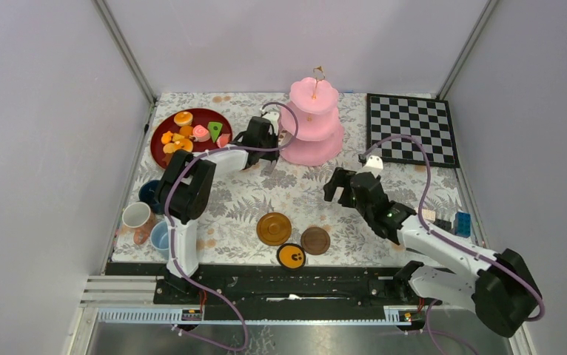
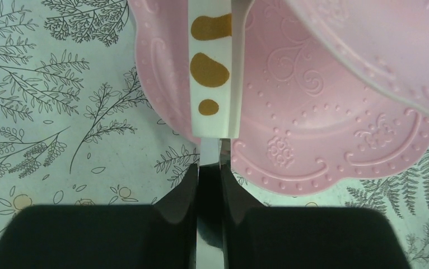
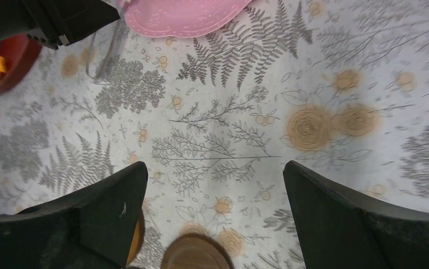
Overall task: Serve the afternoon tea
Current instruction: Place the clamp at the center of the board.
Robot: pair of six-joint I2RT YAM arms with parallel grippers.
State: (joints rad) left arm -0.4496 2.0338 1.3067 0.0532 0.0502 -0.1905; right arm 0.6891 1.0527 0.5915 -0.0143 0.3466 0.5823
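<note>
The pink three-tier cake stand [image 1: 314, 126] stands at the back centre. My left gripper [image 1: 270, 161] is just left of its base, shut on a thin white piece with brown spots [image 2: 211, 73] that reaches over the bottom tier [image 2: 313, 123]. The jaws [image 2: 209, 159] pinch its metal neck. A dark red plate [image 1: 208, 112] of small pastries sits at the back left. My right gripper [image 1: 341, 191] hovers open over the cloth, nothing between its fingers [image 3: 215, 168]. Three round saucers [image 1: 274, 228] [image 1: 315, 240] [image 1: 292, 256] lie at the front centre. The brown one [image 3: 195, 255] shows below my right jaws.
A white cup [image 1: 136, 215], a dark-blue cup [image 1: 149, 194] and a light-blue cup [image 1: 160, 235] cluster at the left edge. A chessboard [image 1: 412, 129] lies at the back right. Blue blocks [image 1: 458, 222] sit at the right edge.
</note>
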